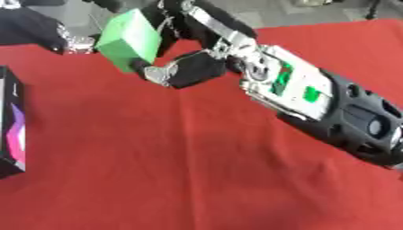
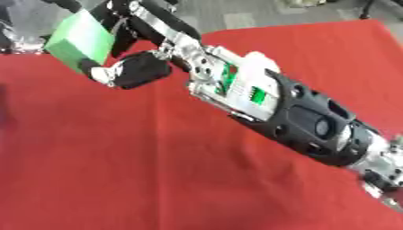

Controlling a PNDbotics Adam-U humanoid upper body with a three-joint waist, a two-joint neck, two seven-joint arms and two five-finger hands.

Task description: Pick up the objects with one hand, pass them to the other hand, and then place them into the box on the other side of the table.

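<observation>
A green block [image 1: 130, 38] hangs in the air over the far left part of the red table. My right hand [image 1: 193, 67] is shut on it, thumb under the block and fingers behind its far right side; the arm stretches in from the lower right. Just to the left of the block is my left hand [image 1: 39, 29], a dark shape with silver parts at the upper left corner, close to the block; I cannot see whether they touch. A black box [image 1: 12, 134] with a pink and purple pattern stands at the left edge.
The red cloth [image 1: 157, 170] covers the table, with bare cloth below my right forearm [image 2: 307, 121]. Grey floor [image 1: 315, 11] shows beyond the far edge.
</observation>
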